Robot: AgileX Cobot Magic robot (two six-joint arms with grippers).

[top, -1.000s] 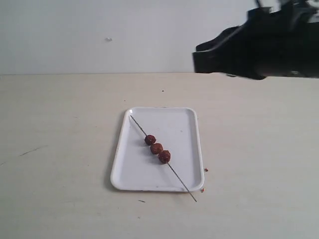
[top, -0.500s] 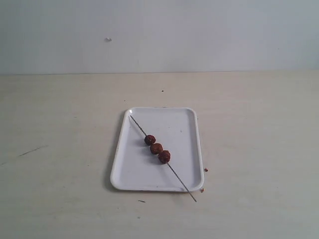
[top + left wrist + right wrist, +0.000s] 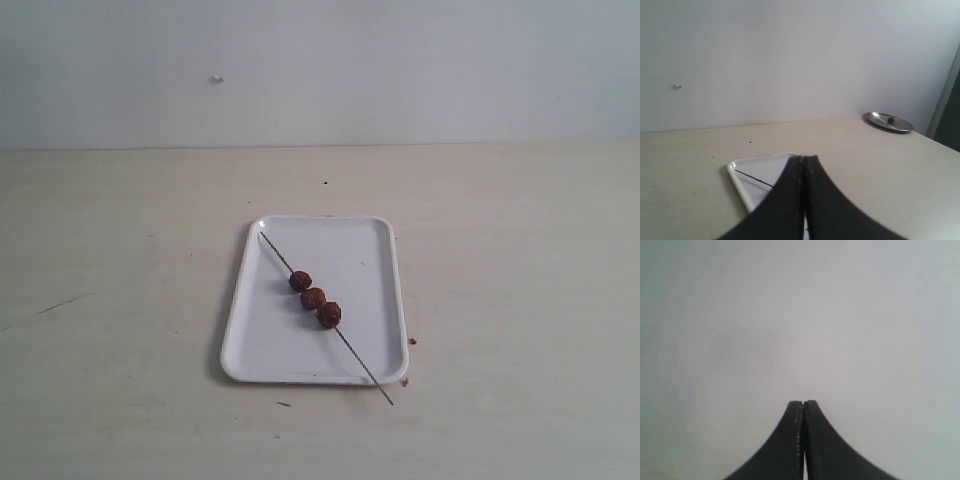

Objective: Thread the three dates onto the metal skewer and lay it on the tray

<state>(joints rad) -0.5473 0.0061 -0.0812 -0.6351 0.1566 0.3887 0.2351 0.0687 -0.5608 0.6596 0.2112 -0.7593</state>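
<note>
The white tray (image 3: pixel 270 345) lies mid-table. Across it runs the metal skewer (image 3: pixel 277 251), slanting from the far left corner to past the near right rim, where its tip overhangs the table. The three dates (image 3: pixel 313 298) sit threaded on it in a tight row near the tray's middle. Neither arm shows in the exterior view. My left gripper (image 3: pixel 803 158) is shut and empty, held back from the tray (image 3: pixel 738 176), with part of the skewer (image 3: pixel 752 177) showing beside its fingers. My right gripper (image 3: pixel 803 402) is shut, empty, and faces a blank wall.
A small metal dish (image 3: pixel 888 122) with one dark red fruit (image 3: pixel 890 120) stands far off at the table's back. Tiny red-brown crumbs (image 3: pixel 411 341) lie on the table by the tray's near right corner. A pale wall (image 3: pixel 320 70) backs the table.
The dark right arm that filled the upper right of the exterior view one second ago has left the view. The tray, skewer and dates have not moved.
</note>
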